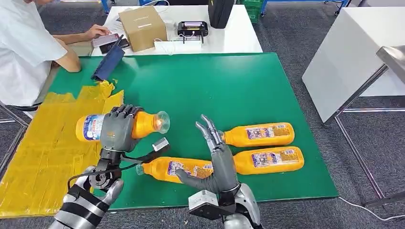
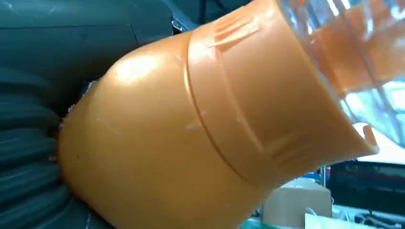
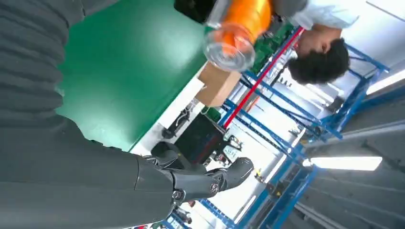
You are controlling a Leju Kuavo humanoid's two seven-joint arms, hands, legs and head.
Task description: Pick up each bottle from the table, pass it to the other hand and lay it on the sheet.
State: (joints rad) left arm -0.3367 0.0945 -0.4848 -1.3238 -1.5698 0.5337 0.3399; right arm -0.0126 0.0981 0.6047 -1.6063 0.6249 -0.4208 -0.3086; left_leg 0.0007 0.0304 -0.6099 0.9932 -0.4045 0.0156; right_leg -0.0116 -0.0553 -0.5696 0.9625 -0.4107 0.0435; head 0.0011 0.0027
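The orange plastic bottle with a clear cap (image 1: pixel 122 126) hangs above the green tabletop (image 1: pixel 200 90), gripped around its middle by the left hand (image 1: pixel 116 129); the left wrist view shows its ridged shoulder (image 2: pixel 205 129) close up. The right hand (image 1: pixel 217 152) is released, fingers (image 3: pixel 210 179) spread. Three more orange bottles (image 1: pixel 260 134) lie on the tabletop beside the crinkled yellow sheet (image 1: pixel 43 152).

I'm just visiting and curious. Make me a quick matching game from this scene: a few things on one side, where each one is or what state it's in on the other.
Things:
1. left hand
2. right hand
3. yellow sheet
4. cardboard box

States or places:
A. on the white table
B. fingers spread, holding nothing
C. grips an orange bottle
D. spread over the green table's left end

Pairs: 1-C, 2-B, 3-D, 4-A
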